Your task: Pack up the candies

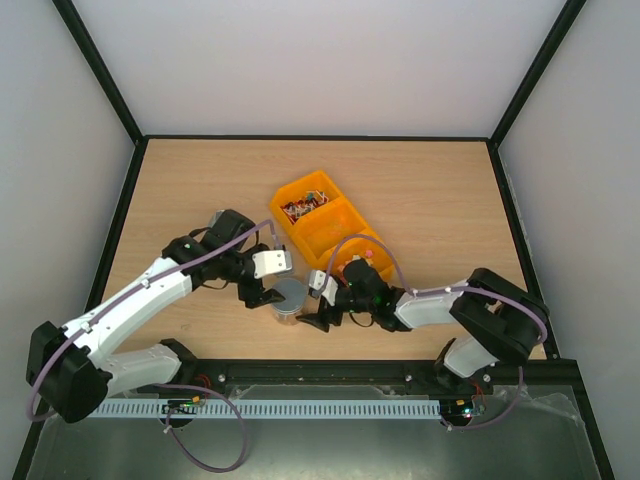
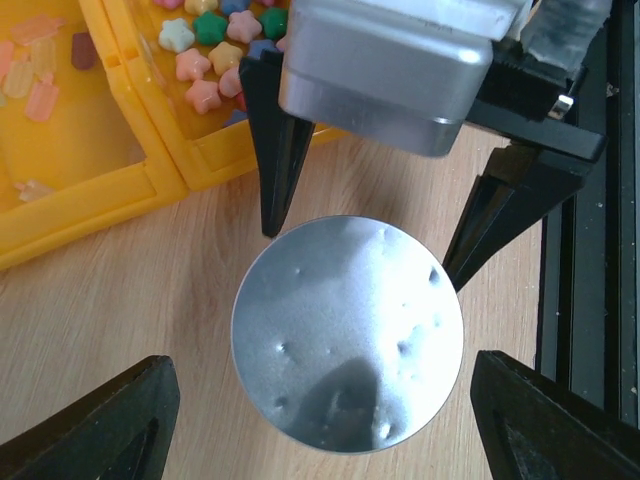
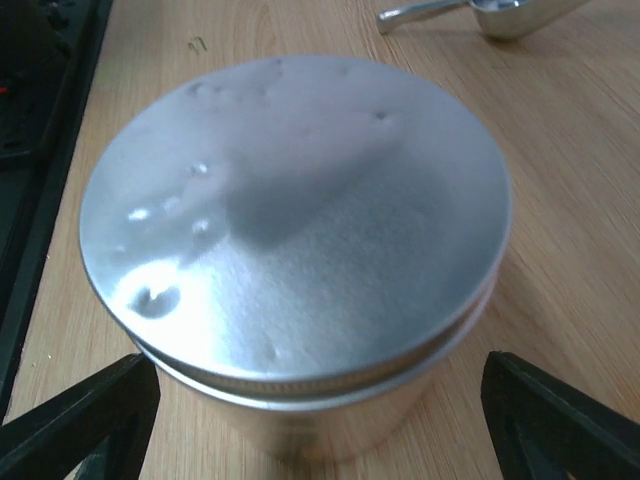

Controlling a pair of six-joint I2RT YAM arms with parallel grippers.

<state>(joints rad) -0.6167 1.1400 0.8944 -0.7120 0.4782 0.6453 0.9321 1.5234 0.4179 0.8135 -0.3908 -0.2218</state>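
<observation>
Left gripper (image 2: pixel 322 365) open, straddling lidded tin (image 2: pixel 347 335)

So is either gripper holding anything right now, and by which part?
Nothing is held. The left gripper and right gripper both stand open, straddling the lidded tin without clamping it.

Overhead view spans the table (image 1: pixel 200 180); both wrist views closely share the tin (image 2: pixel 347 335).
</observation>
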